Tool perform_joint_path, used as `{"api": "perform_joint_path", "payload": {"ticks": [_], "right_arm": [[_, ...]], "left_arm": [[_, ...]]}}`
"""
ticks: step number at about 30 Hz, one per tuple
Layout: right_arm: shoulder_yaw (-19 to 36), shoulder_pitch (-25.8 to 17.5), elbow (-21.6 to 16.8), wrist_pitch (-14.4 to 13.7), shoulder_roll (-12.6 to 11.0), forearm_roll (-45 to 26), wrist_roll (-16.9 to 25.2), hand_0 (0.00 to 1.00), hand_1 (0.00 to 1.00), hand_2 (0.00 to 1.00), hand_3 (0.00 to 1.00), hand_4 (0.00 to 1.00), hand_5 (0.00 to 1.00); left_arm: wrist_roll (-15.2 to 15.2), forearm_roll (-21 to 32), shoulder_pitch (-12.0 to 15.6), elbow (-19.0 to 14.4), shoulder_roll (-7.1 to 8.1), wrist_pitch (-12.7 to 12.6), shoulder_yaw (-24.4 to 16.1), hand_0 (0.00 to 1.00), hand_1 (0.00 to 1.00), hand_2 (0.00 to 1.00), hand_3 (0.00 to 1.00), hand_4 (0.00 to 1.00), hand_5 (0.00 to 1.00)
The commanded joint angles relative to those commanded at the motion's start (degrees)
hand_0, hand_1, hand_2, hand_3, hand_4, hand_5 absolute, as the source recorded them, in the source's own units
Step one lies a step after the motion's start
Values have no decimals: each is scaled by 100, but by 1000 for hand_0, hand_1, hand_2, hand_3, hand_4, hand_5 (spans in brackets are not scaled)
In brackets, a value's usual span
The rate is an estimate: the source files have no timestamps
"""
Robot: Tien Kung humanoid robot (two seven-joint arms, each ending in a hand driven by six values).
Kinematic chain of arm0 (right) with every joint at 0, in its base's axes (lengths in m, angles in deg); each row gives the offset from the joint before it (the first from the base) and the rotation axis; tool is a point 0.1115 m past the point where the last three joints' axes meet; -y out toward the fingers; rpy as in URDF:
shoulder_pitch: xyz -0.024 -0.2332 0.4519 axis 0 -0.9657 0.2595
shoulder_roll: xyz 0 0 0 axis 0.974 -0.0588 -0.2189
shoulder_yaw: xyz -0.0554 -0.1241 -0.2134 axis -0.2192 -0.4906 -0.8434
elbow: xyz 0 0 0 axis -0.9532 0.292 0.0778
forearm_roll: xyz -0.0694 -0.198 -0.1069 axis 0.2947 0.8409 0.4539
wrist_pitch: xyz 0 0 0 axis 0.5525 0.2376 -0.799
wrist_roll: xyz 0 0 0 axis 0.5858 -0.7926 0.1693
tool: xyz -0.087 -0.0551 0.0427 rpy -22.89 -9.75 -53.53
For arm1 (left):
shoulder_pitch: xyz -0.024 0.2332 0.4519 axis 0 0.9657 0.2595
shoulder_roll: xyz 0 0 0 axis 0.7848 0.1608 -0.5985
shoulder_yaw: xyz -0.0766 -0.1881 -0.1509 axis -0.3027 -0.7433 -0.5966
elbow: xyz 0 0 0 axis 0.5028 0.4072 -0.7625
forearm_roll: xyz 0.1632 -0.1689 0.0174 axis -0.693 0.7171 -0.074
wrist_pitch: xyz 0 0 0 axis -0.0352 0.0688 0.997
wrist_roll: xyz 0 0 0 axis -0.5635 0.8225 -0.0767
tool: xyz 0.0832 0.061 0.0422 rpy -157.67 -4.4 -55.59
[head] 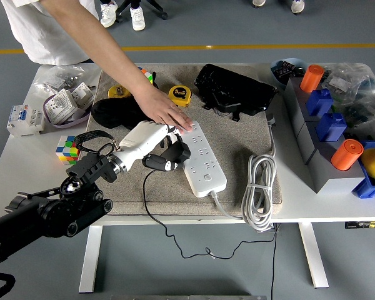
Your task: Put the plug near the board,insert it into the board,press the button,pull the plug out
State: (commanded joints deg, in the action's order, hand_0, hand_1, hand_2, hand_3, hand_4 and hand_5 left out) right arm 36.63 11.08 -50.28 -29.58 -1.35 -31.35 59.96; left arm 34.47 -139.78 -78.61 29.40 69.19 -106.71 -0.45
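Observation:
A white power strip [202, 159] lies slantwise on the grey mat [237, 134]. My left hand [164, 153], white with dark fingers, is shut on a black plug [169, 159] just off the strip's left edge; the plug's thin black cord [151, 209] drops over the table's front edge. A person's hand [165, 111] reaches from the far side and presses flat on the strip's far end, holding it down. The strip's round button [207, 177] shows near its near end. My right hand is out of view.
On the mat: yellow tape measures [180, 95], a black pouch [234, 89], a dark cloth [115, 112]. The strip's coiled white cable [260, 187] lies right of it. A cube [67, 149] and white adapters [65, 103] sit left; grey blocks with orange and blue pieces [328, 134] stand right.

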Motion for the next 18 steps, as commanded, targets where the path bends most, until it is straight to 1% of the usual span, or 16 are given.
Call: {"api": "perform_joint_path", "payload": {"ticks": [10, 15, 16, 18], "right_arm": [[25, 3, -6, -7, 2, 8, 12, 654, 675, 647, 566, 998, 556], [27, 5, -9, -10, 2, 11, 19, 654, 675, 647, 566, 998, 556], [30, 5, -11, -11, 2, 14, 21, 653, 674, 647, 566, 998, 555], [29, 4, -12, -12, 3, 15, 23, 653, 674, 647, 566, 998, 555]], "left_arm": [[-11, -57, -15, 19, 23, -3, 22, 244, 367, 461, 552, 811, 2], [-19, -24, -6, 4, 22, 64, 20, 244, 367, 461, 552, 811, 2], [-45, -46, -2, -2, 23, 89, 16, 261, 436, 529, 566, 830, 2], [-56, -31, 6, -2, 21, 115, 7, 261, 436, 529, 566, 830, 2]]}}
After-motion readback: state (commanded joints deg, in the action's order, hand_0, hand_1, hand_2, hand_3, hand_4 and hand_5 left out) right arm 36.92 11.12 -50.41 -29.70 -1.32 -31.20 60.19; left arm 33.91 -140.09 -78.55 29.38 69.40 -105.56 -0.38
